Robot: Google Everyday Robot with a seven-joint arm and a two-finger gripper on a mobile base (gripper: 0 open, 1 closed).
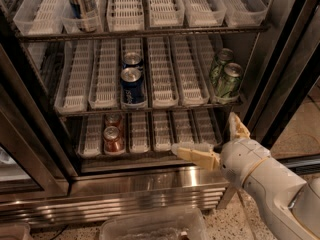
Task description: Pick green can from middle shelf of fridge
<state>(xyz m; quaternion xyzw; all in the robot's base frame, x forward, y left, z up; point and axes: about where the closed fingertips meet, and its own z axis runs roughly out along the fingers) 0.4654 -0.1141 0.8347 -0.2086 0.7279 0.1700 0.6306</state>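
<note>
Hand [204,132] spread wide and empty below middle shelf [162,79], green can [228,83] mottled pale, silver top, rightmost lane

Middle shelf [165,84]: wire rack with white lanes, mid-frame.
Centre lane: two blue cans [133,86], front to back.
Right end: two green cans [229,82].
Gripper [203,132]: lower right, below it, fingers spread.

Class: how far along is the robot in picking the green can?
Done: the steel-based display fridge stands open. In hand: the open two-finger pincer hovers empty below the middle wire shelf. Left: reach up, grasp a green mottled drink can at its right end, lift out.
</note>
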